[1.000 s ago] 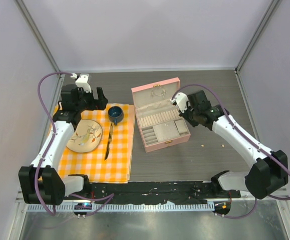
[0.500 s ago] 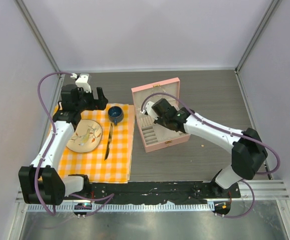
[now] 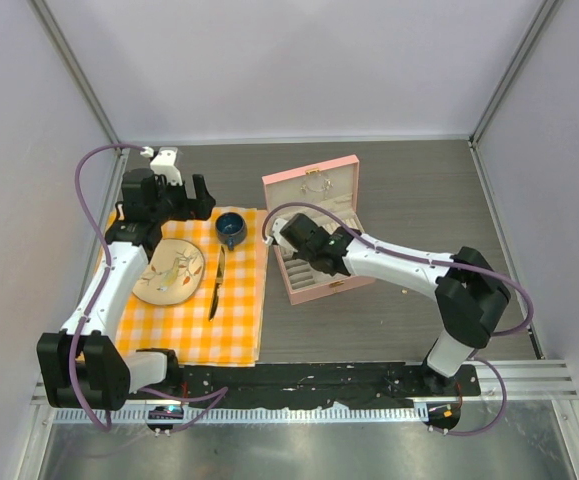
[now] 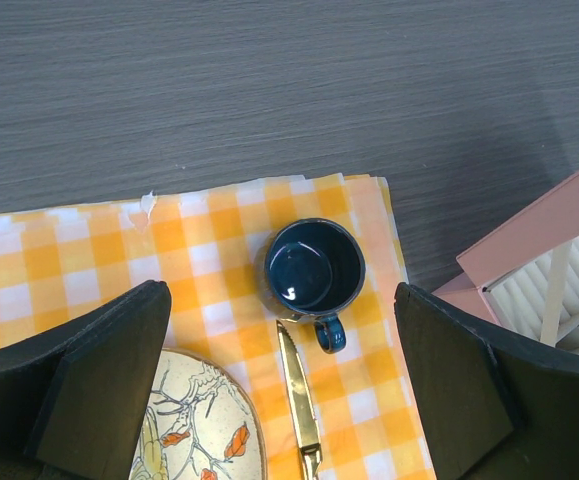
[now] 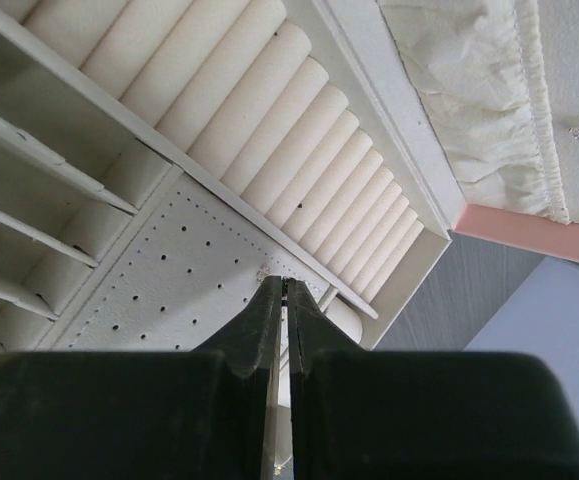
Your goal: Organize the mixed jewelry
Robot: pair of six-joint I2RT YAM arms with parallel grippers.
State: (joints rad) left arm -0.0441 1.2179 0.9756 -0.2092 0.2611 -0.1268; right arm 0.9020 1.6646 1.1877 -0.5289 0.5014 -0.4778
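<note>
My right gripper (image 3: 291,236) is shut and hangs low inside the open pink box (image 3: 335,286), over its middle. In the right wrist view its fingertips (image 5: 285,283) meet above a cream perforated panel (image 5: 169,280), beside the ring rolls (image 5: 299,150). A tiny silvery speck of jewelry (image 5: 263,272) lies on the panel just left of the tips. Whether anything is pinched between them does not show. A thin chain (image 3: 316,185) hangs above the lid pocket. My left gripper (image 3: 169,200) is open above the cloth's far edge, with nothing in it.
A yellow checked cloth (image 3: 194,335) carries a dark blue cup (image 4: 315,268), a gold knife (image 4: 299,400) and a patterned plate (image 3: 169,272). The box's raised lid (image 3: 309,168) stands at the back. Pale walls close in the table on three sides.
The right arm has swung left, carrying its shut gripper from the box's right side across to its middle. The left arm has not moved.
</note>
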